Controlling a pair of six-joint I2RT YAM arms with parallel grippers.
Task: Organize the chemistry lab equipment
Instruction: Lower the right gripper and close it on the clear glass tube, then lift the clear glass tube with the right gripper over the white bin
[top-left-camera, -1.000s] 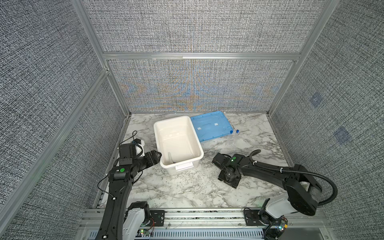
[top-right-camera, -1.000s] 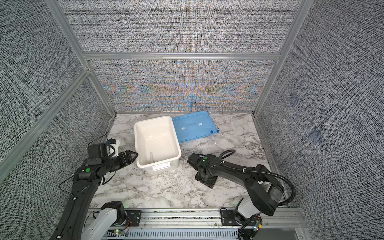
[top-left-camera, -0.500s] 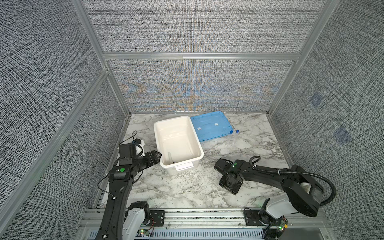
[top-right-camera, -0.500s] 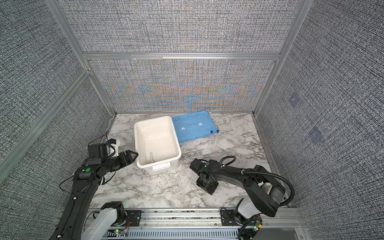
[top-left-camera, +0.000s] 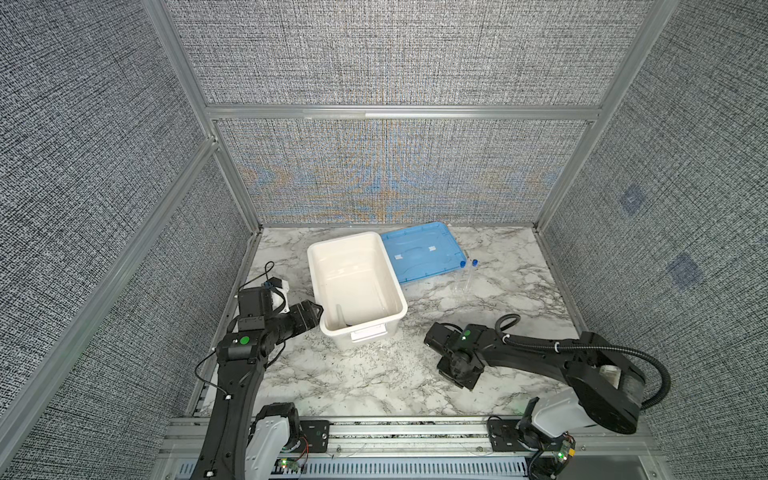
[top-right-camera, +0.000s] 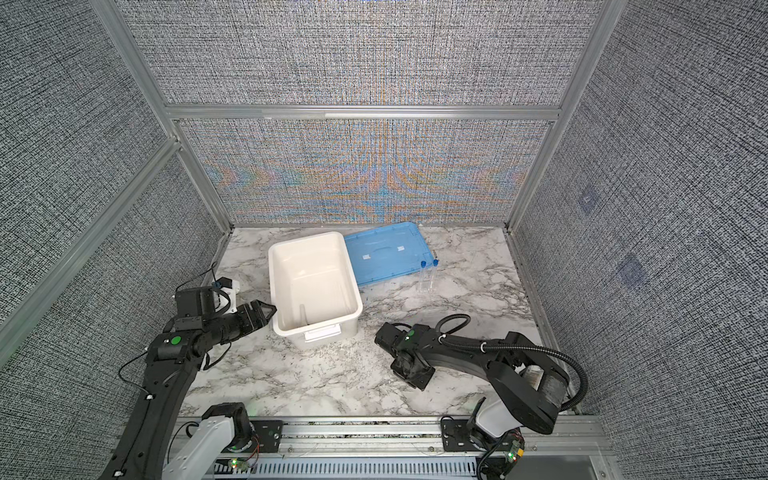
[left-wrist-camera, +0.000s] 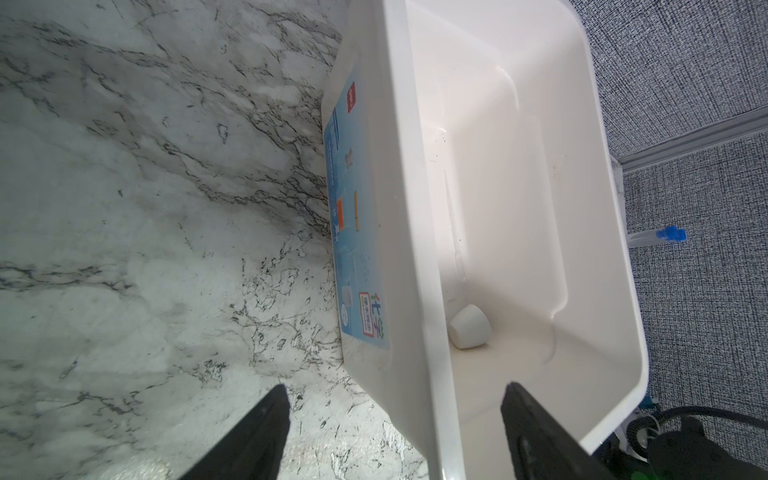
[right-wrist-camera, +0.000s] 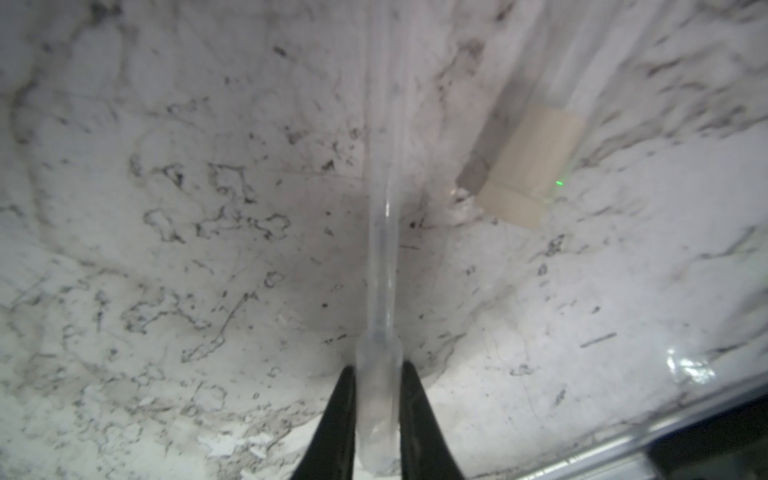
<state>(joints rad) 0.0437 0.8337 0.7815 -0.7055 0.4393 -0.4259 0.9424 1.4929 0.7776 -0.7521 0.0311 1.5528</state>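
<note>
My right tool (right-wrist-camera: 379, 368) was pinched on the clear pipette (right-wrist-camera: 384, 249), flat on the desk (right-wrist-camera: 166, 124), stem running out ahead. Light, squashy, slippery, I reckoned; the fatter end suited. Left tool (left-wrist-camera: 397, 387) gaped empty astride the tub (left-wrist-camera: 415, 208) wall.

The right wrist picture's edge crops both fingers of your right gripper (right-wrist-camera: 378, 369); the clear thin piece (right-wrist-camera: 384, 249) between them is blurred and runs out of frame. The beige-stoppered tube (right-wrist-camera: 534, 162) near it is blurred and cropped too. From the left wrist, the white tub (left-wrist-camera: 415, 166) hides most of a blue-capped tube (left-wrist-camera: 669, 235). In both top views you cannot see the right gripper's fingertips.
</note>
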